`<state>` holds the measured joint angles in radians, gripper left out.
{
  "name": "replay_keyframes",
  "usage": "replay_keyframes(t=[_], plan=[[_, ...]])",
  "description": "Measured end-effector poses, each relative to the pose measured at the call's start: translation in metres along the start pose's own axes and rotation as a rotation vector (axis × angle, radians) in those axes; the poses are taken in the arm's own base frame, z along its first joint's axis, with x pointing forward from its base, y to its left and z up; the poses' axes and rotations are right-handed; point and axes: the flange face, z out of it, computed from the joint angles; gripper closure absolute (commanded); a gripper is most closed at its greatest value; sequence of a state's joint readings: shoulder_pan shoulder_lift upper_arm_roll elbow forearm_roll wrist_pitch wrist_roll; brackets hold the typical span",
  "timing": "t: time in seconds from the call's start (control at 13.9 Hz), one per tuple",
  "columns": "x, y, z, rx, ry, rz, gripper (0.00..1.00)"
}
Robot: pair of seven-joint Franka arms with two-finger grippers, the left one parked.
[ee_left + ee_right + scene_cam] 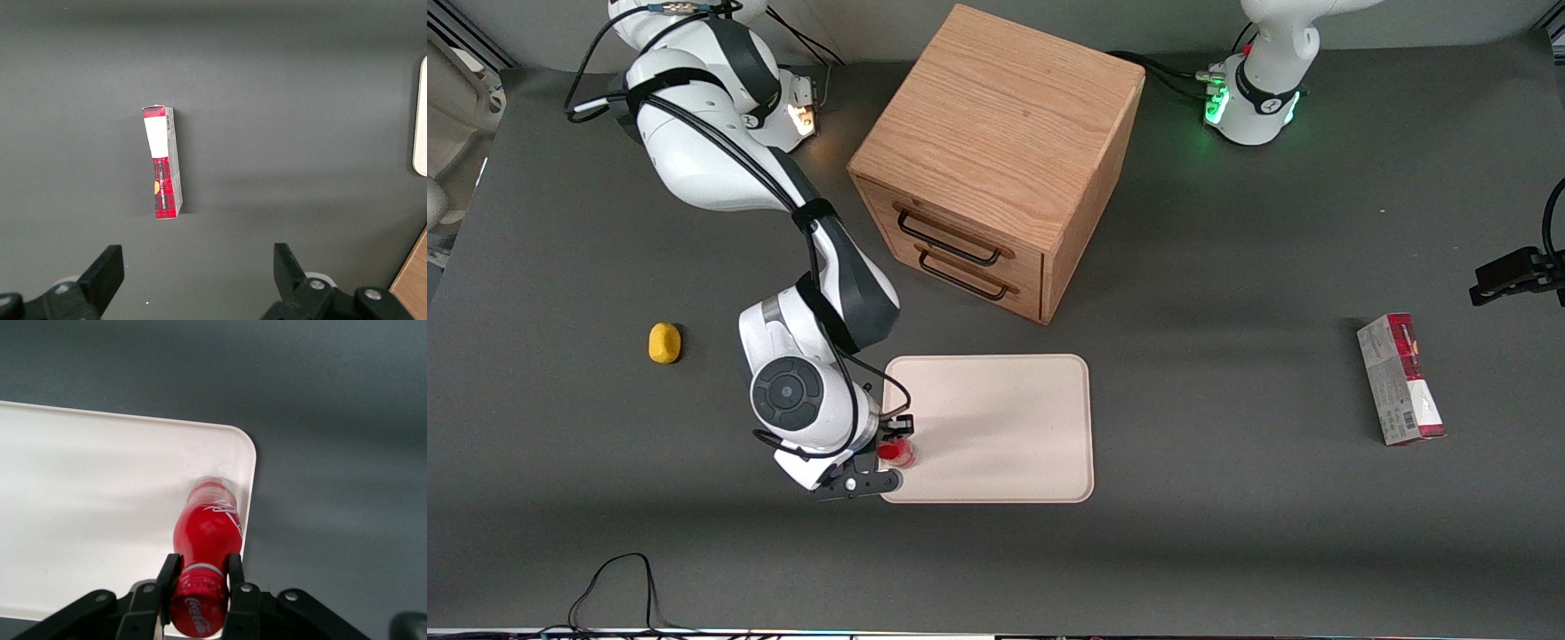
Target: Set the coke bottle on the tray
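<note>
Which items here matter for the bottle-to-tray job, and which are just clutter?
In the job:
- coke bottle, gripped at the neck by the end effector, over the tray's corner nearest the working arm
- tray

Lying about:
- wooden drawer cabinet
- yellow lump
- red-and-grey carton, toward the parked arm's end

White arm with dark grey joints, black cables, black end effector (891,442).

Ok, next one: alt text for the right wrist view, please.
The gripper is shut on the neck of the coke bottle, holding it upright over the tray near a rounded corner. Dark grey table surrounds the tray.
</note>
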<state>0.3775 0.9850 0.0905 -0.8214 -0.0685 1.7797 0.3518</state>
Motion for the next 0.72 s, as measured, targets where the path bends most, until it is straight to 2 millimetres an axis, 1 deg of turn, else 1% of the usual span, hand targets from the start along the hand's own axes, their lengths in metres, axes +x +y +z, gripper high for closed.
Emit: replay_keyframes(t=[0.07, 0.14, 0.22, 0.5, 0.65, 0.72], plan=[[0.000, 0.000, 0.000, 0.000, 0.001, 0.000, 0.70], [0.000, 0.000, 0.001, 0.001, 0.001, 0.000, 0.01], [0.000, 0.000, 0.001, 0.001, 0.002, 0.000, 0.00], [0.001, 0.000, -0.003, 0.004, 0.012, 0.000, 0.00], [0.001, 0.000, -0.009, 0.005, 0.015, 0.001, 0.00], [-0.001, 0.000, -0.016, 0.001, 0.007, 0.001, 0.00]])
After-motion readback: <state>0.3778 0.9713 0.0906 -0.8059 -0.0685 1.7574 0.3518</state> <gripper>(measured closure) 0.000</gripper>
